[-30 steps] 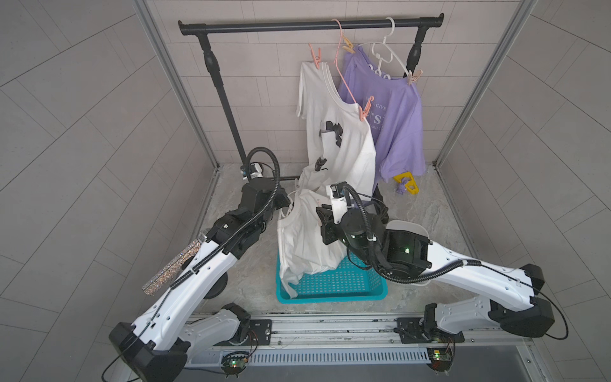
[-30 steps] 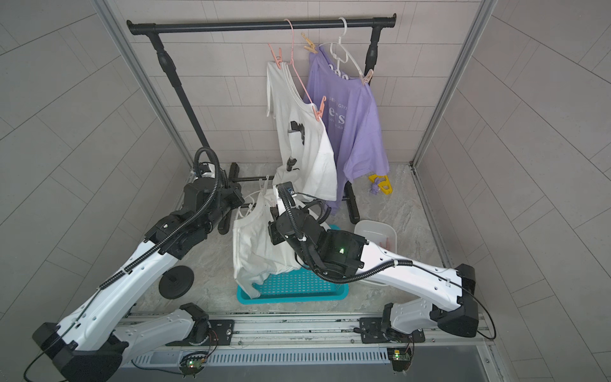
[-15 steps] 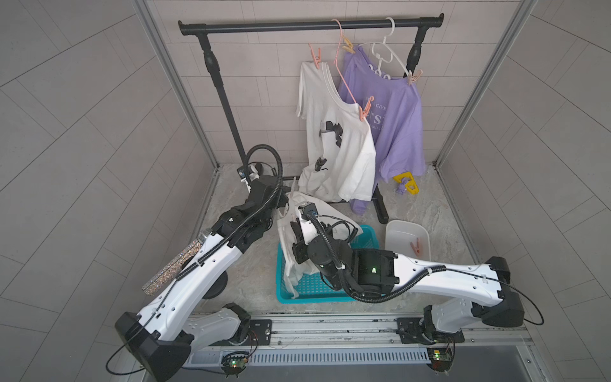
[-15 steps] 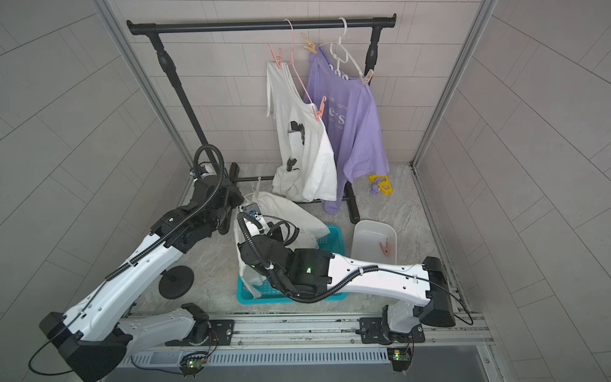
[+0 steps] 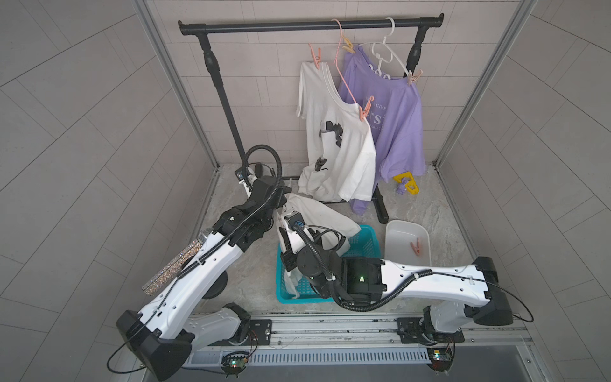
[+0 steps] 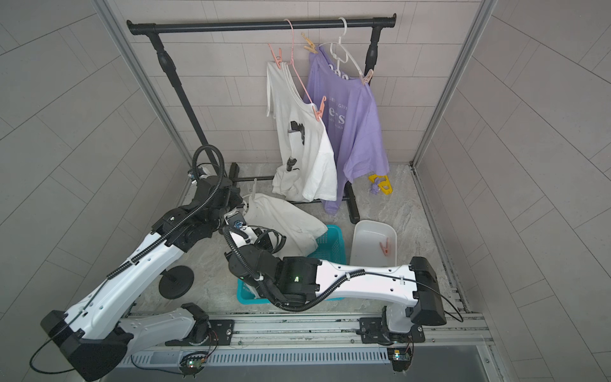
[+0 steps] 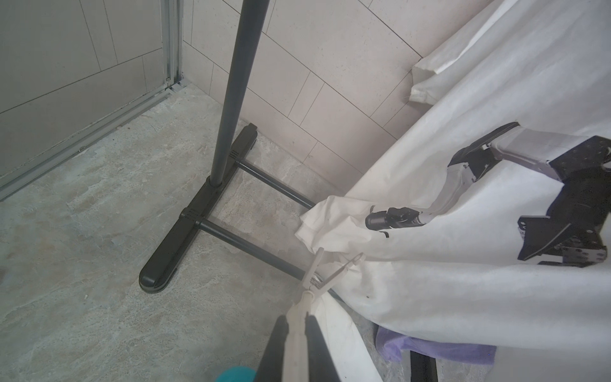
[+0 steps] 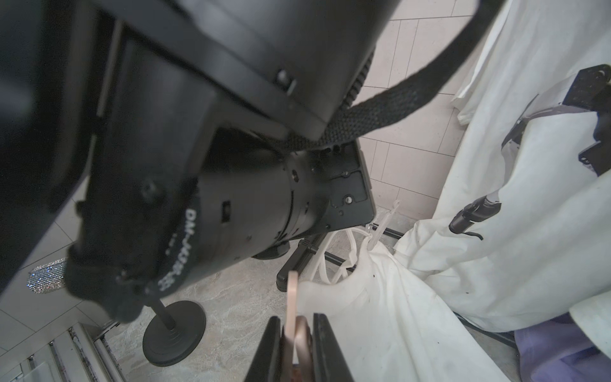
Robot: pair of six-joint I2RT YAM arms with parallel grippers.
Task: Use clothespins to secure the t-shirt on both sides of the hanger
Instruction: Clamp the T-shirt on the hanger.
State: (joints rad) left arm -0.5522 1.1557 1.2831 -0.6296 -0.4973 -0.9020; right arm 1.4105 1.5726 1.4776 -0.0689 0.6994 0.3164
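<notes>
Grey tiled walls back the rack (image 5: 310, 23); below it, at mid-frame in both top views, the two arms crowd together over the basket (image 5: 363, 244). Left fingers (image 7: 275, 350) are clenched on the white hanger (image 7: 305, 299). Right fingers (image 8: 269, 354) grasp a peach clothespin (image 8: 292, 297), at the lower middle of the right wrist view. Risks, as I judge them: the wrists sit so near that a reach could knock them together. The clothespin may also bite slack cloth alone and miss the hanger, or twist out of the grip. The t-shirt (image 5: 317, 215) hangs limp, creased and bunched, trailing into the basket.
</notes>
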